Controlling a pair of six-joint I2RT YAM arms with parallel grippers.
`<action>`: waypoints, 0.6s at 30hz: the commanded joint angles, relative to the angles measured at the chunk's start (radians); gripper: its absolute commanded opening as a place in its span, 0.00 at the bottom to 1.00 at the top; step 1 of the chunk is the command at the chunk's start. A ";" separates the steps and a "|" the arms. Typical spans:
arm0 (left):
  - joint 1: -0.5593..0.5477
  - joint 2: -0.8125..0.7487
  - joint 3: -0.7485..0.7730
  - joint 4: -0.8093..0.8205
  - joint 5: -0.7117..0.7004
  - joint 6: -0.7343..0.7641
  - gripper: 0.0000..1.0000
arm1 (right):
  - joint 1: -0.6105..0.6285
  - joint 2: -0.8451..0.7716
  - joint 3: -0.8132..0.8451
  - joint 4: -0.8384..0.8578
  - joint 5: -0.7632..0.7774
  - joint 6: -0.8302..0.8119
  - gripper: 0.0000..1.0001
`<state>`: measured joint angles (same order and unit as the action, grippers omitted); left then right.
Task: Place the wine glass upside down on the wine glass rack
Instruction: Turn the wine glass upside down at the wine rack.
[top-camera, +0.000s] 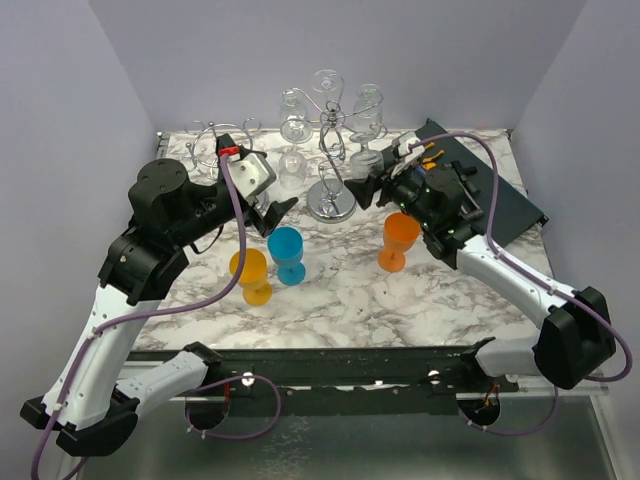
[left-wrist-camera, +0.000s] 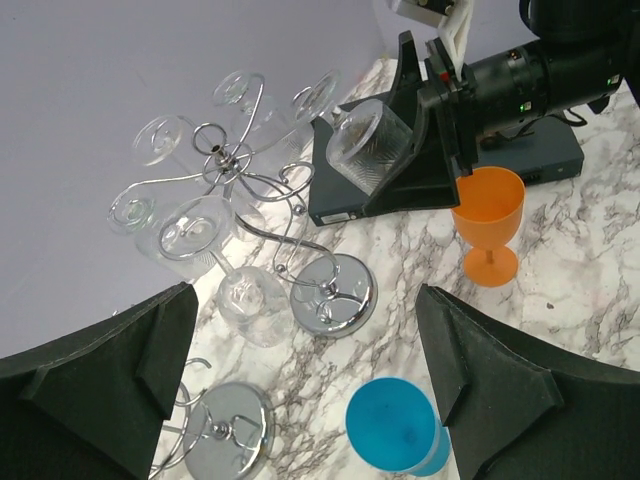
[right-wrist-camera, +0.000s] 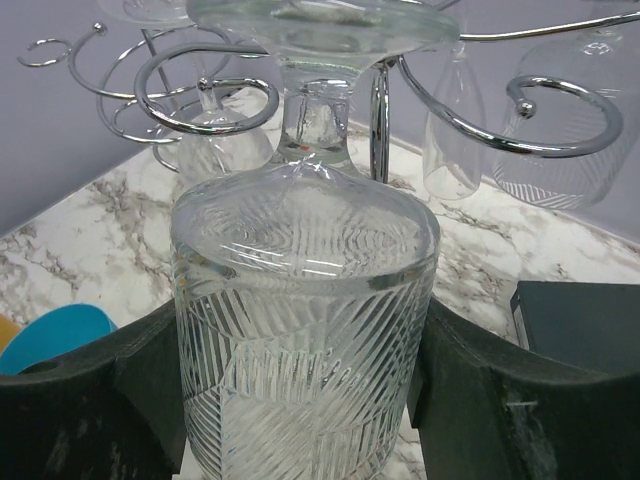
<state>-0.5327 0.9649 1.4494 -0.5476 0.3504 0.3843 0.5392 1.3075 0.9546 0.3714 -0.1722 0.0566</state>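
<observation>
- Since your right gripper (right-wrist-camera: 305, 415) clamps the bowl of the clear ribbed wine glass (left-wrist-camera: 368, 148), expect it light, slick, brittle; squeeze gently.
- Your left gripper (left-wrist-camera: 305, 400) gapes empty.

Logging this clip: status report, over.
Right gripper shut on clear ribbed wine glass, foot near chrome wire rack. Left gripper open, empty. Hung clear glasses crowd rack.

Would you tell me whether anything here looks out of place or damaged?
Nothing stands out. Glasses on the rack hang bowl-down, the orange goblet, blue goblet and yellow goblet stand upright, and the right claw grips a ribbed glass by the rack. No spill or breakage.
</observation>
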 joint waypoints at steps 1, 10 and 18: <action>-0.006 -0.013 0.001 0.000 -0.037 -0.029 0.99 | -0.004 0.038 0.013 0.178 -0.042 -0.029 0.00; -0.006 -0.020 -0.007 -0.003 -0.053 -0.038 0.99 | -0.008 0.130 0.051 0.232 -0.061 -0.029 0.00; -0.006 -0.019 0.003 -0.011 -0.048 -0.047 0.99 | -0.009 0.217 0.115 0.264 -0.097 -0.016 0.00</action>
<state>-0.5327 0.9585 1.4471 -0.5484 0.3214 0.3569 0.5346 1.4994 0.9981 0.5148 -0.2283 0.0433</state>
